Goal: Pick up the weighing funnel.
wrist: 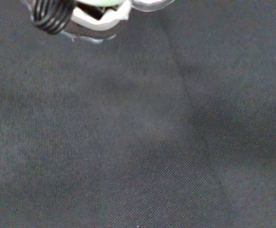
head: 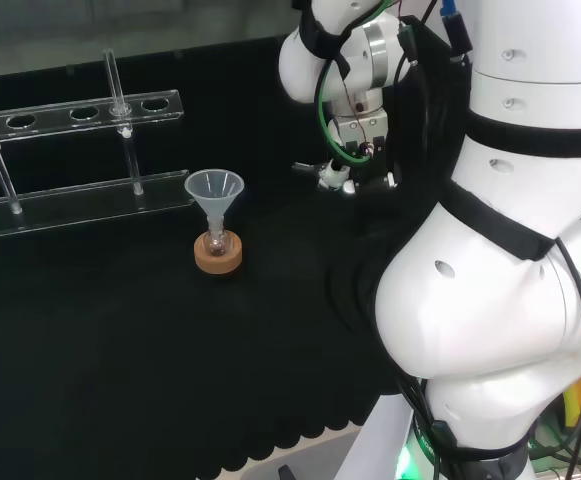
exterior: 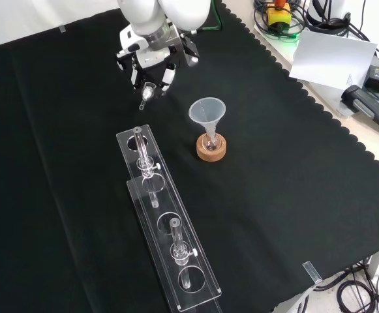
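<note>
Seen from behind the arm, the left of the tabletop (head: 120, 380) is taken up by a long clear rack (head: 80, 110) with a row of round holes. Thin clear tubes (head: 116, 85) stand upright in it. To its right, just off the rack's near end, the big cone-shaped funnel (head: 214, 192) stands mouth up. Its stem goes down into a small flask (head: 216, 240), which sits in a cork ring (head: 218, 256). Further right, well apart from the funnel, the hand (head: 358, 135) hangs low over the black cloth, with a green cable (head: 322, 100) looping beside it. At the right edge stand the arm's own big white links (head: 510, 250).

From the front camera, the rack runs from the lower middle up toward the hand, and the hand comes in from the top, just beyond the rack's far end. The funnel on its cork ring stands to the right of both.

The hand's black and white fingers (exterior: 166, 77) are curled in around a small clear piece, the weighing funnel (exterior: 147, 93). It is pinched between them, with its short stem pointing sideways, roughly level, toward the rack. The stem's tip hangs above the cloth.

The wrist camera looks onto the weave of the black cloth, close under the palm. At the edge of that picture are a white part of the hand and a black coiled cable (wrist: 50, 16).
</note>
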`<action>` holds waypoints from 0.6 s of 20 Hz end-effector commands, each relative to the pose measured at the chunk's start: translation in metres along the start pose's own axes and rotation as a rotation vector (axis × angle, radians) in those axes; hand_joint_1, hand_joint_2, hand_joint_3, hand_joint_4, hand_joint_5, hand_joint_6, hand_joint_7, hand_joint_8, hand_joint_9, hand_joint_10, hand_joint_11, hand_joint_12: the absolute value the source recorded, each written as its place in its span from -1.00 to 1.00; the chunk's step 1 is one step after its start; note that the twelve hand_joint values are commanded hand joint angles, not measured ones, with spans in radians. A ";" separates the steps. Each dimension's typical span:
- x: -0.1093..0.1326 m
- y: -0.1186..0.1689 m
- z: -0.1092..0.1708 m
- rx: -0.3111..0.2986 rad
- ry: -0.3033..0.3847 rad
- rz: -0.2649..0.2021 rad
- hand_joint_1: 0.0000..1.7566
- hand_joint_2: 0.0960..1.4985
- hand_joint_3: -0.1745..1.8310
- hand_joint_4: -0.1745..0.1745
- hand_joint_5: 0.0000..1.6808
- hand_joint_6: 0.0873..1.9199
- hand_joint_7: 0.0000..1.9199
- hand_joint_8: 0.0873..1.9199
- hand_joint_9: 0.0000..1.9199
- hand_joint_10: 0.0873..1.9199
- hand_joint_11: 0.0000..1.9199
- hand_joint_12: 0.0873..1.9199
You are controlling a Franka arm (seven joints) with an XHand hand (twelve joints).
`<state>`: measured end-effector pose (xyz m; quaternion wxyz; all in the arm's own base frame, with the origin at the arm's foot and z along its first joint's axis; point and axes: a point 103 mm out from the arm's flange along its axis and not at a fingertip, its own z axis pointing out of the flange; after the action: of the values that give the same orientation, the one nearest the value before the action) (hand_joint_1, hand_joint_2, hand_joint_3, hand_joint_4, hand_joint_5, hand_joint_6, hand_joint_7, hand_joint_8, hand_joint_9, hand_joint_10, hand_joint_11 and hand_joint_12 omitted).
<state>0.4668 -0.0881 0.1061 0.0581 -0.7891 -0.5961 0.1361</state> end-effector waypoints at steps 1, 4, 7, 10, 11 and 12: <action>-0.008 -0.011 -0.016 -0.005 -0.010 0.012 0.26 -0.08 -0.37 1.00 0.57 -0.54 0.58 -0.71 0.25 -0.89 -1.00 0.43; -0.008 -0.015 -0.024 -0.007 -0.016 0.012 0.26 -0.08 -0.37 1.00 0.57 -0.54 0.58 -0.72 0.25 -0.89 -1.00 0.43; -0.008 -0.018 -0.032 -0.010 -0.025 0.007 0.26 -0.09 -0.36 1.00 0.57 -0.54 0.58 -0.72 0.25 -0.89 -1.00 0.43; -0.006 -0.020 -0.037 -0.009 -0.035 0.004 0.26 -0.09 -0.36 1.00 0.57 -0.55 0.58 -0.72 0.25 -0.90 -1.00 0.43; -0.006 -0.020 -0.037 -0.011 -0.038 0.005 0.26 -0.09 -0.36 1.00 0.57 -0.55 0.58 -0.72 0.25 -0.90 -1.00 0.43; -0.006 -0.021 -0.038 -0.013 -0.041 0.006 0.26 -0.09 -0.36 1.00 0.57 -0.55 0.59 -0.72 0.26 -0.90 -1.00 0.43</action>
<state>0.4576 -0.0881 0.1459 0.0453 -0.7895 -0.5948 0.1443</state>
